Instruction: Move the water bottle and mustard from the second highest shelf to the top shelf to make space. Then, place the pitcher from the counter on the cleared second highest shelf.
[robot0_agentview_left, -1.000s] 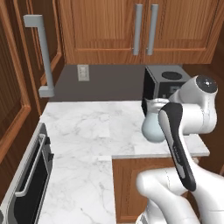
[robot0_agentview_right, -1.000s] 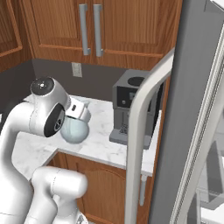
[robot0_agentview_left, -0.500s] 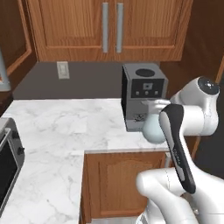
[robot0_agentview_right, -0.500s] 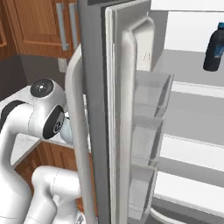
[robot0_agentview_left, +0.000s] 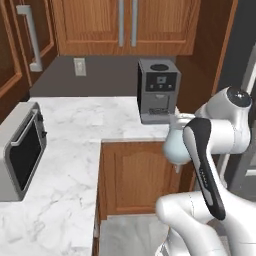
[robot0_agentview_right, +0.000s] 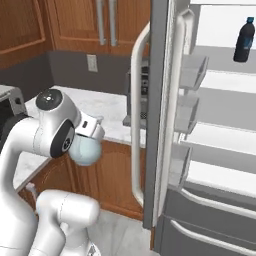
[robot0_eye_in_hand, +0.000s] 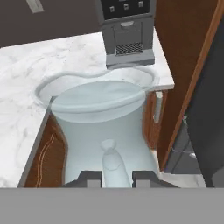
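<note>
The pitcher (robot0_eye_in_hand: 103, 127) is clenched by the gripper (robot0_eye_in_hand: 117, 175), seemingly by its handle, lower centre; carrying toward the second highest shelf (robot0_agentview_right: 227, 82) is called for next.

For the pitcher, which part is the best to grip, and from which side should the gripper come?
The handle, met from the side opposite the flared rim's spout end. The pitcher has a bulbous body, likely too wide for the jaws, while the slim handle fits between them. The gripper is shut on that handle in the hand view, and the pitcher hangs clear of the counter.
</note>
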